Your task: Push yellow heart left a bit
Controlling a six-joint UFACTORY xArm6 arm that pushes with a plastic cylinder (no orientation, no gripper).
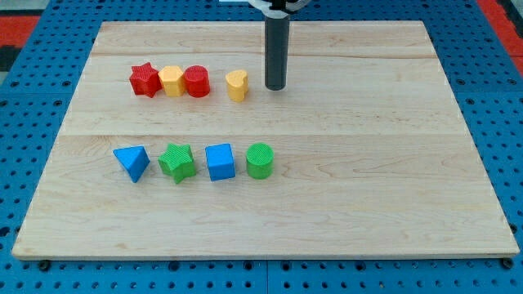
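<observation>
Looks like a robotics lab bench: a pale wooden board [270,163] lies on blue perforated panelling [24,122], with what may be red matting [33,12] behind.

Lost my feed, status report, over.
My tip just right of yellow heart, small gap. Red cylinder next on heart's left, apart. Push not started.

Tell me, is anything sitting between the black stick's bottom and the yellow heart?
No. In the camera view, my tip stands just to the view's right of the yellow heart, and only a narrow strip of bare wooden board shows between them.
</observation>
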